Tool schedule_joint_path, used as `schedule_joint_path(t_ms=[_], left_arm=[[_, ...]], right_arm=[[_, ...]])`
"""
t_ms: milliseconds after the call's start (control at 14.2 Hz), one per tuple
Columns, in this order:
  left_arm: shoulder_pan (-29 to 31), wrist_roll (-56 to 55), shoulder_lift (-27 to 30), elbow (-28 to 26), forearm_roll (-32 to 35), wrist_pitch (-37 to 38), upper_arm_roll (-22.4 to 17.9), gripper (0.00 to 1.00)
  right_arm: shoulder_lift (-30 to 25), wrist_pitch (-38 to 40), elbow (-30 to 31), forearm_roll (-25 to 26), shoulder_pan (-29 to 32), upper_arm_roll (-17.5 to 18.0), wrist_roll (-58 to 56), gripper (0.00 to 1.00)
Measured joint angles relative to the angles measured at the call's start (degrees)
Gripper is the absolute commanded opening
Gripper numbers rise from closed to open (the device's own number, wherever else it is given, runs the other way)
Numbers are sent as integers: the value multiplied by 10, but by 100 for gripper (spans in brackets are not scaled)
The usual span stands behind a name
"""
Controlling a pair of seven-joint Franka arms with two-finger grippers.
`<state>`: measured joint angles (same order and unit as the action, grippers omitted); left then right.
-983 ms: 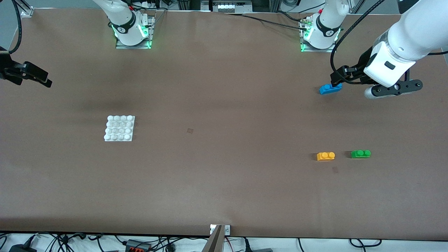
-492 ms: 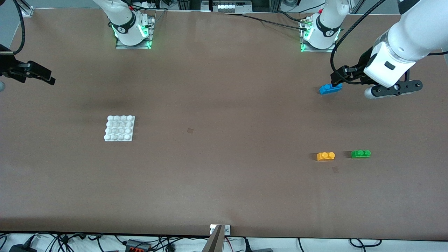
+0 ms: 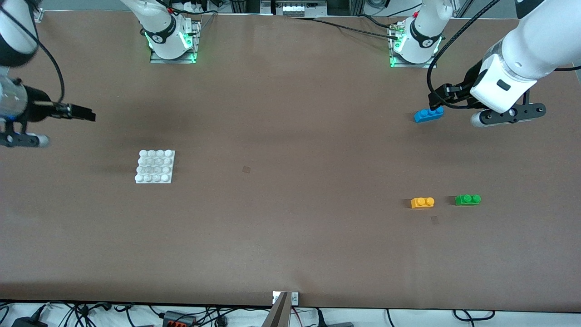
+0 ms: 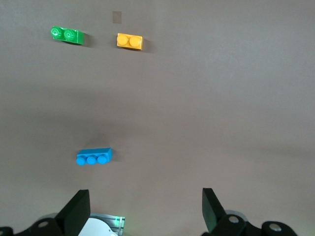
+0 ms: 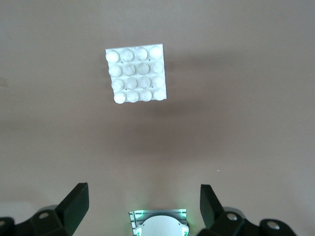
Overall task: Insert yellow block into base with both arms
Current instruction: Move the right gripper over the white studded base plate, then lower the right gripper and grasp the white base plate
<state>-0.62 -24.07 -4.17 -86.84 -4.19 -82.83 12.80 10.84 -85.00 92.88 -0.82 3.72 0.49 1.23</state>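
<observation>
The yellow block [image 3: 422,202] lies on the brown table toward the left arm's end, beside the green brick. It also shows in the left wrist view [image 4: 130,41]. The white studded base [image 3: 155,166] lies toward the right arm's end and shows in the right wrist view [image 5: 137,74]. My left gripper [image 3: 439,97] hangs open and empty over the table by the blue brick, its fingers wide apart in its wrist view [image 4: 145,214]. My right gripper [image 3: 84,113] is open and empty, up in the air near the table's edge; its wrist view [image 5: 143,206] looks down at the base.
A green two-stud brick [image 3: 467,199] lies next to the yellow block. A longer blue brick [image 3: 428,114] lies farther from the front camera, under the left gripper's tip. The arm bases [image 3: 171,41] stand along the table's back edge.
The right arm has swung in from the table's edge toward the base. The left arm has barely shifted. The blocks and base have not moved.
</observation>
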Motion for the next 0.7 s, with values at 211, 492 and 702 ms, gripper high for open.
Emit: schedule_joint_path(t_ms=[211,492,702], left_arm=[[-1,0,0,0,0,1,0,100],[-1,2,0,0,0,2,0,100],[-1,3,0,0,0,2,0,100]], right_arm=[[79,-51,-1,-1,-2,3,0,100],[143,-192,42,-1,-4,5,0,100],[149,-275,105,-1,-7,6,0,100]])
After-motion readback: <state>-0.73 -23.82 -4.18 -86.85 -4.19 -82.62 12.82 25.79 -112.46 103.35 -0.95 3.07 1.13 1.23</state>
